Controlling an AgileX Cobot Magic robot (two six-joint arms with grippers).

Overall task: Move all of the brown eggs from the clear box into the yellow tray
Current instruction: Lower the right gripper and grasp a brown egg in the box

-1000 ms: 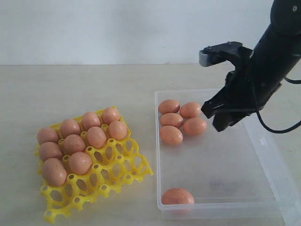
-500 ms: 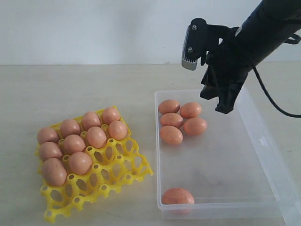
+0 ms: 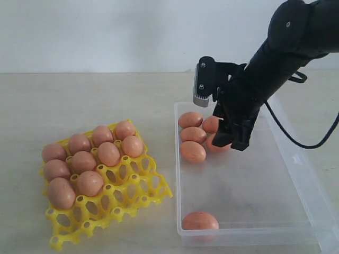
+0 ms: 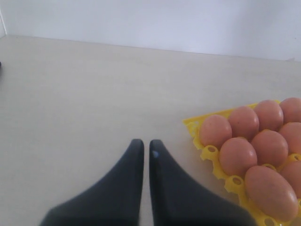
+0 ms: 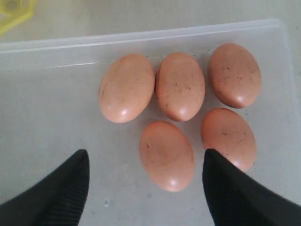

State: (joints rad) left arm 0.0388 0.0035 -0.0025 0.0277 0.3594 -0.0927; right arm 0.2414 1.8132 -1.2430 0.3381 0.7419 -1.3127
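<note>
Your right gripper (image 5: 145, 155) is spread wide and empty, its two dark fingers (image 5: 56, 188) standing on either side of one egg in the wrist view, with nothing pinched between them. From the exterior view it hangs low over the cluster, tips down, partly covering two eggs; whether the tips touch a shell, you can't tell from here. Right below it, five brown eggs (image 5: 126, 87) lie packed together on the floor of the clear box (image 3: 296, 159), up in its far left corner, shells touching or nearly so. A sixth egg (image 3: 200, 219) sits alone against the box's near wall, well apart from the rest. Over on the other side, your left gripper (image 4: 144, 143) is closed down to a thin slit, holding nothing, poised over the bare table (image 4: 84, 84) just beside the yellow tray (image 3: 132, 193). That tray sits left of the box with ten eggs seated in its far and left cells, while the near and right cells are unfilled.
</note>
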